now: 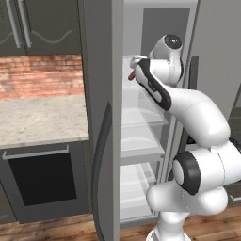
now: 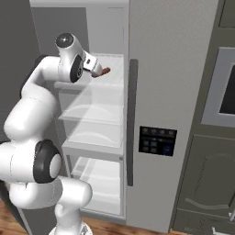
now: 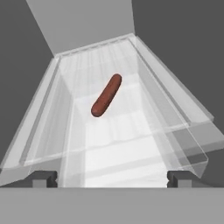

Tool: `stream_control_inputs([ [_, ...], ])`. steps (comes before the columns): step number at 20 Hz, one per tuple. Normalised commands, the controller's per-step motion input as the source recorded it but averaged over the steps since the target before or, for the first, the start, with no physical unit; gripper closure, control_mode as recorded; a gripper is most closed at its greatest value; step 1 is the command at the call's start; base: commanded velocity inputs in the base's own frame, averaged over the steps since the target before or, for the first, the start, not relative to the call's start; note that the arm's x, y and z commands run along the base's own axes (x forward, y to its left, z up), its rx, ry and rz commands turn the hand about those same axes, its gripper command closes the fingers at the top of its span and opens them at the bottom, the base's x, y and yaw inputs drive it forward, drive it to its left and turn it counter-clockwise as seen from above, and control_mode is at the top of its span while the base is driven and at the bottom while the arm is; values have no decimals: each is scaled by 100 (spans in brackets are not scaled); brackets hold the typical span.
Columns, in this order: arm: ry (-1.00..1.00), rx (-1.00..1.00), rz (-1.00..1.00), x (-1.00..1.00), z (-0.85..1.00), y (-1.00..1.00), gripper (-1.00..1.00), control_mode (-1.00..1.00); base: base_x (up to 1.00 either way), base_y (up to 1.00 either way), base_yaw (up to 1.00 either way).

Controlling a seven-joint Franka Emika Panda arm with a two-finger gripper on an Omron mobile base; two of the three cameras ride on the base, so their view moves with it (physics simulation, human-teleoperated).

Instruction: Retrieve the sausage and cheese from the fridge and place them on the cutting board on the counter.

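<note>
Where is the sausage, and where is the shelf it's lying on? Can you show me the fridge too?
sausage [image 3: 106, 95]: hand view, middle of its reddish-brown body.
shelf [image 3: 127, 140]: hand view, bare pale floor in front of the sausage.
fridge [image 2: 170, 82]: right base view, grey shut door.

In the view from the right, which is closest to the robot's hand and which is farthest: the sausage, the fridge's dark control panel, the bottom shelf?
1. The sausage, right in front of the open hand on the top shelf.
2. The control panel, lower right on the closed door.
3. The bottom shelf, far below near the floor.
</note>
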Motion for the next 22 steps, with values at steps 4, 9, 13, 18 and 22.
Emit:
stream_control_inputs([
  [4,2,0,0,25,0,0,-100,-100,0,0,0],
  [9,4,-2,0,10,-13,0,-100,-100,0,0,0],
  [13,3,-4,0,5,-1,0,-100,-100,0,0,0],
  [18,4,-4,0,14,-16,0,-100,-100,0,0,0],
  [22,3,0,0,23,-19,4,-100,-100,0,0,0],
])
